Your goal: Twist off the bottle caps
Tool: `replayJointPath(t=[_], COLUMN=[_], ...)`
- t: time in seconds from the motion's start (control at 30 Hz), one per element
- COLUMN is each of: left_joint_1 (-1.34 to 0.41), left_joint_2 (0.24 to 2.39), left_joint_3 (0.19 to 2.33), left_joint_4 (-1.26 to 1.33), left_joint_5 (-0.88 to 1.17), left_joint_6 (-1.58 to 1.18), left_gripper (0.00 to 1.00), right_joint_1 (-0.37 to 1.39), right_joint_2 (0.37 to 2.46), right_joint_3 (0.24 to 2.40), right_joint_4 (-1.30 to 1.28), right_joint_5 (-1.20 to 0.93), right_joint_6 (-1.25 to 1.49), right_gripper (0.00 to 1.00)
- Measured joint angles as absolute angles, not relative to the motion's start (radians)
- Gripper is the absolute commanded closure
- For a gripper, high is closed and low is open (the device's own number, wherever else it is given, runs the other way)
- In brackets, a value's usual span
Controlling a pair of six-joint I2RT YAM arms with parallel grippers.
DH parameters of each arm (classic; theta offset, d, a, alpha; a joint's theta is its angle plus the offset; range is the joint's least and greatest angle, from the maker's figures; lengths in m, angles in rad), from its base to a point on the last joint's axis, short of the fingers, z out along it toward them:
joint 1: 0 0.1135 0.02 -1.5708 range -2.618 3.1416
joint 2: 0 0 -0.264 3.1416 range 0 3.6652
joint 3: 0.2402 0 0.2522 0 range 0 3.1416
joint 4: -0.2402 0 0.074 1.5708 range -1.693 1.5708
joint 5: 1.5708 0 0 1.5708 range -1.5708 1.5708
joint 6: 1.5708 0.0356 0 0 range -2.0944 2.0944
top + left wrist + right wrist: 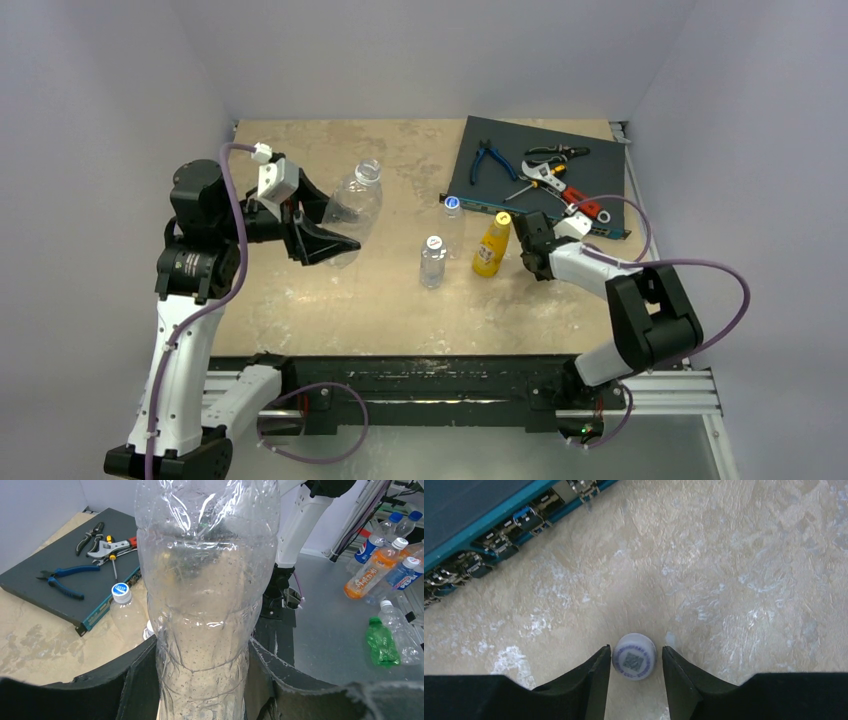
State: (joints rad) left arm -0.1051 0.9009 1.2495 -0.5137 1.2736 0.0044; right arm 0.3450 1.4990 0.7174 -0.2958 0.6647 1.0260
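Beige, scuffed worktop [300, 300] under plain grey walls is where I am working. On my left side, my left end effector [330, 222] is clamped around the body of a clear bottle [205, 580], held tilted above the surface. Its neck [368, 170] is bare, with no cap on it.

Toward the middle stands a small bottle [432, 268] with its white cap [434, 242] in place. Behind it is a blue-topped cap [453, 203] on another clear bottle. Just right of those is the orange bottle [489, 250] under its yellow cap [503, 217].

Right again, my right end effector [636, 652] is low over the worktop, close to a teal-edged switch box [474, 530]. Its jaws are parted a little on either side of a loose white cap [634, 660], with a sliver of gap showing, so nothing is pinched. The cap looks to lie flat on the surface, though I cannot be sure it rests there.

My judgement: one bottle is opened and its cap is being set down, with three left. Next I should lift the right side straight up so the fingers do not flick the cap. Then I stand the open bottle down and take a capped one by the body with the left, pinching its small cap squarely with the right to twist.
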Motion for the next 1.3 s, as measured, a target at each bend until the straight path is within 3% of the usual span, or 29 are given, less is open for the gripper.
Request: replayJointPath(t=[0.17, 0.37, 0.57, 0.8, 1.03, 1.3], left_joint_1=[-0.105, -0.105, -0.105, -0.105, -0.105, -0.105], left_joint_2=[0.903, 0.903, 0.900, 0.883, 0.860, 0.860], left_joint_3=[1.252, 1.252, 1.252, 1.244, 1.211, 1.206], left_joint_4=[-0.510, -0.510, -0.509, -0.501, -0.495, -0.492], left_joint_5=[1.274, 1.274, 1.266, 1.243, 1.242, 1.230], left_joint_6=[0.004, 0.004, 0.004, 0.005, 0.016, 0.020], left_gripper=[0.98, 0.98, 0.98, 0.98, 0.97, 0.98], right_joint_1=[0.387, 0.402, 0.403, 0.414, 0.660, 0.938], right_joint_2=[1.505, 1.467, 1.199, 1.038, 1.042, 1.155], right_joint_3=[0.706, 0.706, 0.789, 1.016, 1.282, 1.386], right_joint_4=[-0.300, -0.336, -0.432, -0.409, -0.192, 0.051], right_joint_5=[0.665, 0.674, 0.721, 0.680, 0.363, -0.024], right_joint_6=[1.041, 1.043, 1.004, 0.844, 0.577, 0.414], right_gripper=[0.40, 0.37, 0.33, 0.28, 0.19, 0.14])
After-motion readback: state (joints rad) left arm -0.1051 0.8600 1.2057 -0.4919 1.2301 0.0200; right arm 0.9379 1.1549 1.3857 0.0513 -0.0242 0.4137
